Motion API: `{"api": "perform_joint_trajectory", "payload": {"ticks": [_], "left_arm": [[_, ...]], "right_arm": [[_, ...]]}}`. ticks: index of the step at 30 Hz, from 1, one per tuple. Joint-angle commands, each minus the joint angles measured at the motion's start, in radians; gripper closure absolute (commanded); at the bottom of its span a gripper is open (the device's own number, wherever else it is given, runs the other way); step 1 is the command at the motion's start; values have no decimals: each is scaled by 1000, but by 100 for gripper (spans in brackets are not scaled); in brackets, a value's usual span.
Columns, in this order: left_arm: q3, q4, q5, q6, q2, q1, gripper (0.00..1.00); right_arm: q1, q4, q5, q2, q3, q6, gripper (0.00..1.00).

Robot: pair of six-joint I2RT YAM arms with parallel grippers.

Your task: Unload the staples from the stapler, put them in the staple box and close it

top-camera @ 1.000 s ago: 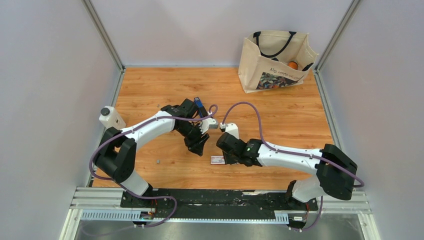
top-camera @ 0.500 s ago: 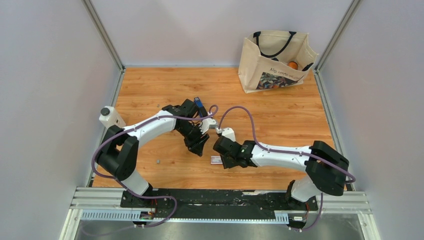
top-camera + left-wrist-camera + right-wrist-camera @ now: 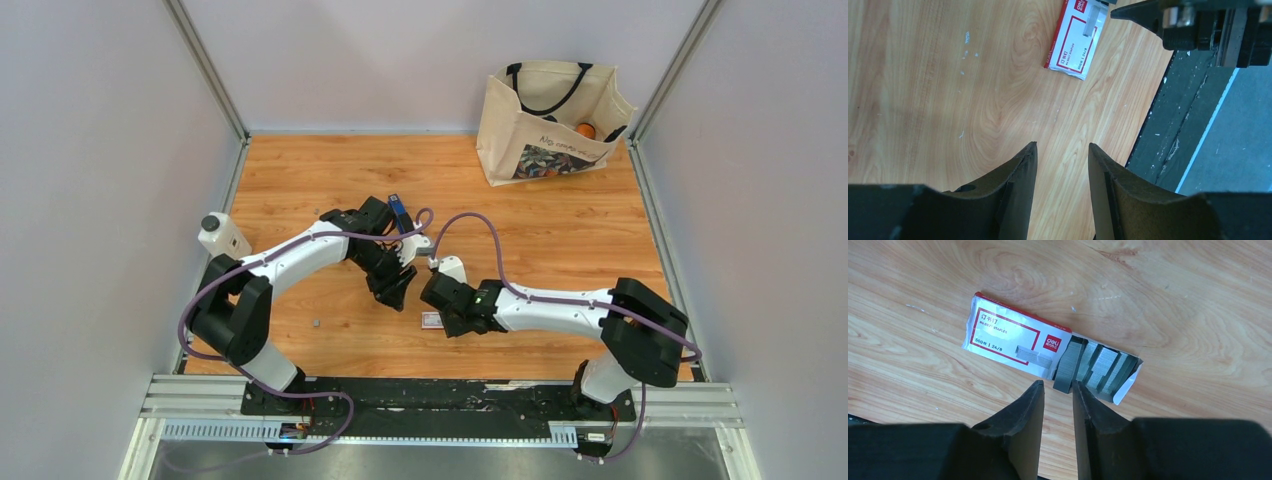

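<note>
The blue stapler (image 3: 398,211) with its black top lies on the wooden table just beyond my left arm's wrist, and neither gripper holds it. Grey strips of staples (image 3: 1098,367) fill the torn-open end of a red-and-white carton (image 3: 1008,337). One strip (image 3: 1067,371) sticks out toward my right gripper (image 3: 1058,385). That gripper hangs over the carton (image 3: 432,320), its jaws open a narrow way, with the strip's near end showing in the gap. My left gripper (image 3: 1062,147) is open and empty above bare wood, left of the carton (image 3: 1074,42).
A cloth tote bag (image 3: 550,120) with something orange inside stands at the back right. A white block with a black knob (image 3: 222,236) sits at the left edge. A tiny grey bit (image 3: 316,323) lies on the wood near the front. The black base rail (image 3: 1188,115) runs along the table's near edge.
My right arm has moved down and nearer the carton, and its jaws have narrowed slightly. The left arm and the stapler have stayed still.
</note>
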Motion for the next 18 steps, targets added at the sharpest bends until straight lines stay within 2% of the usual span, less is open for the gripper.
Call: {"api": "perform_joint_trajectory", "payload": {"ticks": [1, 12, 18], "left_arm": [[12, -6, 38, 27, -43, -12, 50], [6, -7, 45, 30, -57, -11, 50], [10, -12, 41, 35, -52, -11, 50]], "right_arm": [[2, 0, 28, 20, 50, -29, 71], [2, -8, 28, 46, 65, -54, 73], [2, -3, 27, 49, 70, -57, 85]]}}
